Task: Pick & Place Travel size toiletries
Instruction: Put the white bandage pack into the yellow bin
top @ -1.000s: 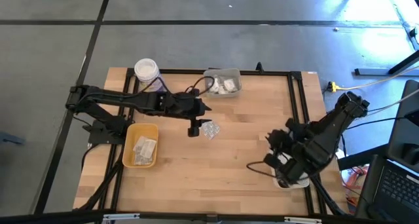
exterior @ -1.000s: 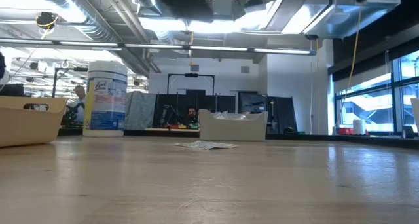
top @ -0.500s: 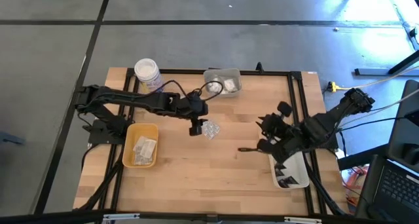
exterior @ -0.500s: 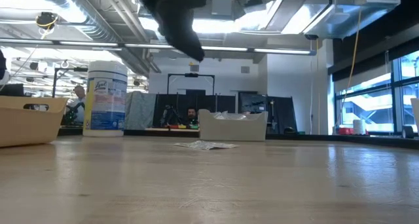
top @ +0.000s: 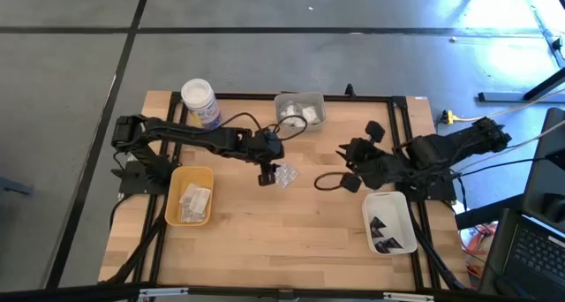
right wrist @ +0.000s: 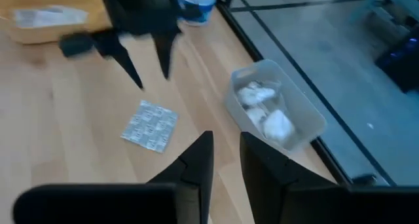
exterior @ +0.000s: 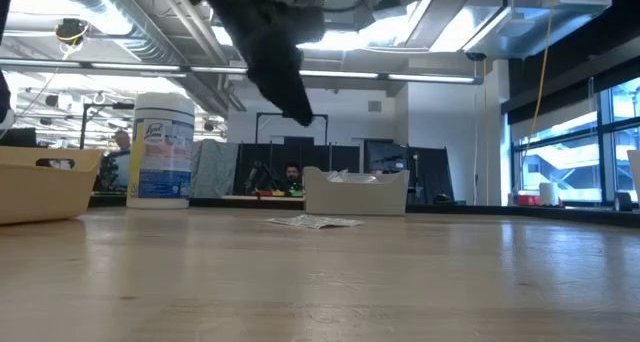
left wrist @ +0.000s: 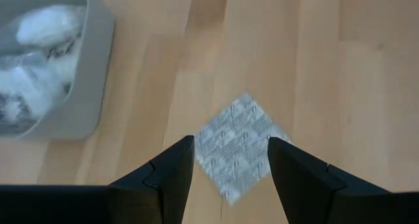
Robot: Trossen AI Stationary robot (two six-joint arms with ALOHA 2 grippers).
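A clear crinkly blister pack (top: 282, 175) lies flat on the wood at mid-table, also seen in the left wrist view (left wrist: 234, 147) and the low view (exterior: 315, 221). My left gripper (left wrist: 229, 160) hangs over it, open, one finger on each side, touching nothing. My right gripper (right wrist: 226, 144) hovers right of centre (top: 347, 165), with a narrow gap between its fingers, holding nothing. White lumpy packets fill the clear tray (top: 300, 110) near the far edge. More packets lie in the yellow tray (top: 189, 196). Small dark wedges sit in the white tray (top: 389, 222).
The big white jar with a blue label (top: 198, 99) stands at the far left, beside the clear tray. A black frame (top: 402, 117) runs around the table's edges. A dark cable loop (top: 327, 180) hangs by the right arm. Bare wood stretches along the near side.
My right gripper has left the white tray at the near right and swung toward the table's centre and far side, and now faces the blister pack. My left gripper has come down over the blister pack. The pack has stayed where it lay.
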